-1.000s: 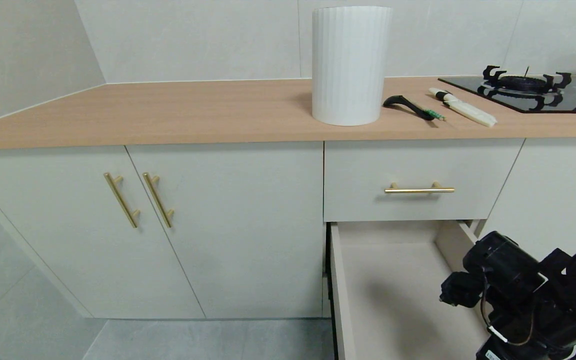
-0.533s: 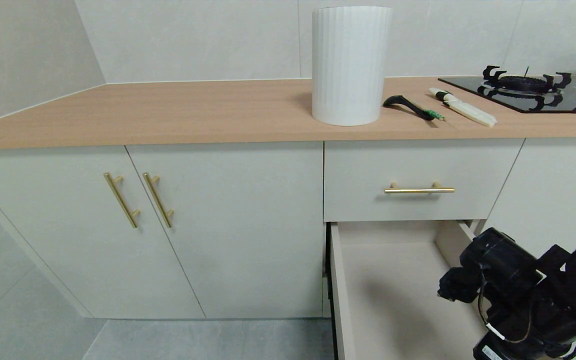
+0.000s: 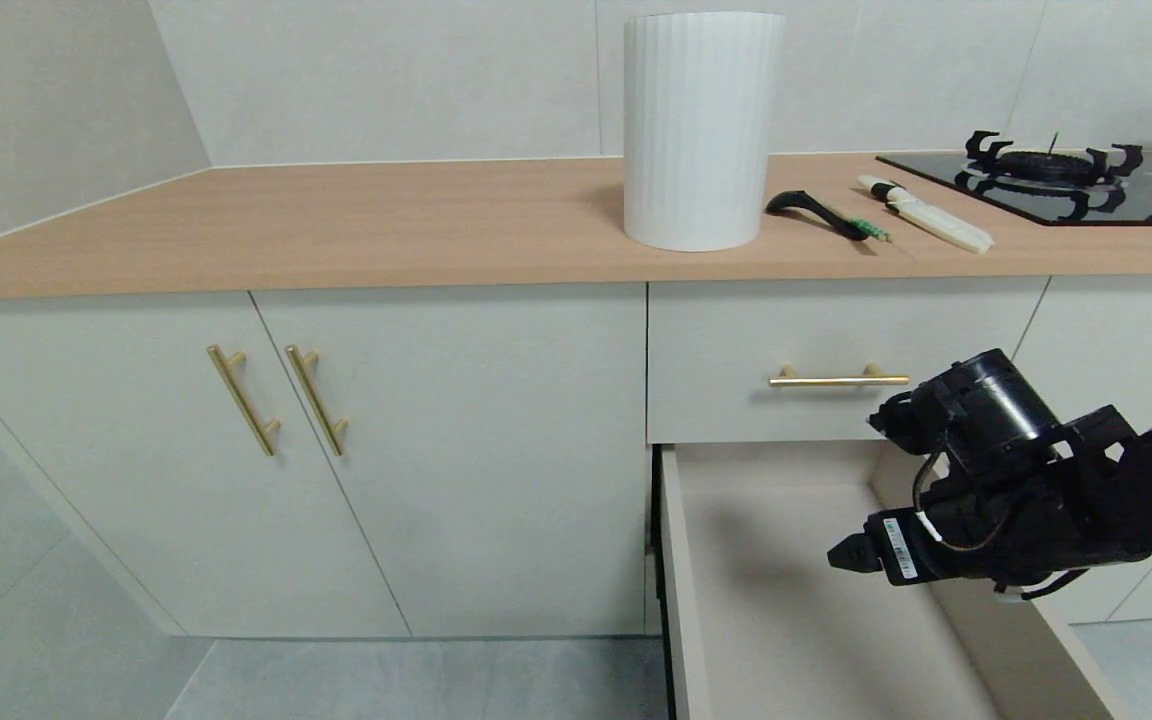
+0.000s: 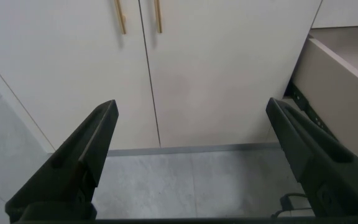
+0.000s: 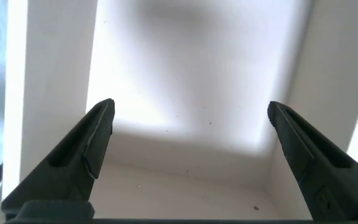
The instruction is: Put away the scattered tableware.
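— Low on the right side of the head view, my right hand (image 3: 841, 553) hangs over the open drawer (image 3: 684, 600), fingertips pointing toward frame left.
— Holding anything?
— Nothing. The right wrist view shows its two fingers (image 5: 79, 162) spread wide, with the drawer's pale floor between them.
— And the other one?
— My left hand (image 4: 188, 165) is spread just as wide and is empty too. It faces the cabinet doors (image 4: 222, 74) and the grey floor (image 4: 191, 180) below them.
— Where is the tableware?
— Up on the surface (image 3: 386, 220), in the upper right of the head view. A black-handled utensil (image 3: 821, 215) and a white utensil (image 3: 926, 216) lie side by side, near each other but apart, between the tall white ribbed container (image 3: 701, 130) and the hob (image 3: 1056, 200). Both are well apart from my right hand.
— What sits in between?
— A shut drawer front with a gold handle (image 3: 839, 379), directly above the open drawer.
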You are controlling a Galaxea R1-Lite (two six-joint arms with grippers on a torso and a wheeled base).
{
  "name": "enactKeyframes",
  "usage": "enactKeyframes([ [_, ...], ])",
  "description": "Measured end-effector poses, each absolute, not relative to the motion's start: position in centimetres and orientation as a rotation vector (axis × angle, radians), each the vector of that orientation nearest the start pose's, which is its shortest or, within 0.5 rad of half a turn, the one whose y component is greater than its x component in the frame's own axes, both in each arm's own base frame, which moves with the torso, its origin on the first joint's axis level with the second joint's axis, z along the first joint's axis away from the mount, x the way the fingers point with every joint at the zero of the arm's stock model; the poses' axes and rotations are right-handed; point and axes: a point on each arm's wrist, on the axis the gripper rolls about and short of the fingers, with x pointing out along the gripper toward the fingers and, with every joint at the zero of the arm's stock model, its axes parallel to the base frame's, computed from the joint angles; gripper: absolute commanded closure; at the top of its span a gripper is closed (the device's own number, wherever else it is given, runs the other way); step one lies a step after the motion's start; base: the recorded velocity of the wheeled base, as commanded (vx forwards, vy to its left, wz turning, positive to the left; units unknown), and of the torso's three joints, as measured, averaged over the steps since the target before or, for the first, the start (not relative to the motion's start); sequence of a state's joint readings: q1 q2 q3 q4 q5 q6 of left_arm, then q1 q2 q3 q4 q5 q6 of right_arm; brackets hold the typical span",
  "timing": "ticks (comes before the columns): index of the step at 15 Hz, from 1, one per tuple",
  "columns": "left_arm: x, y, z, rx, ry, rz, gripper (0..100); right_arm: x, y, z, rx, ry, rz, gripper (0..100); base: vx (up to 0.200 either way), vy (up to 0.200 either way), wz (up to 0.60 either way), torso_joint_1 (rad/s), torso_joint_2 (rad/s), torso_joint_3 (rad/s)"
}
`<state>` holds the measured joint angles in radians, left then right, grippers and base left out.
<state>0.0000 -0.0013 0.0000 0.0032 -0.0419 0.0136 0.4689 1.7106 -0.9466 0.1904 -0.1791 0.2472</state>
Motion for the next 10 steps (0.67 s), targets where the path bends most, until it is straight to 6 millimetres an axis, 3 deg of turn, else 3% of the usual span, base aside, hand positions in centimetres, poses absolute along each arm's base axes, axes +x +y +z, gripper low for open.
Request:
enactKeyframes([
  [6,-2.29,-0.09,7.51,0.014,0.002,-0.042,0,25.44,12.19,14.97,-0.070,0.864,0.122,0,0.000,0.000,0.00,0.004,-0.01,-0.006],
  [10,-2.29,-0.09,7.51,0.014,0.002,-0.043,0,25.46,12.14,14.91,-0.071,0.867,0.119,0,0.000,0.000,0.00,0.078,-0.26,-0.271],
])
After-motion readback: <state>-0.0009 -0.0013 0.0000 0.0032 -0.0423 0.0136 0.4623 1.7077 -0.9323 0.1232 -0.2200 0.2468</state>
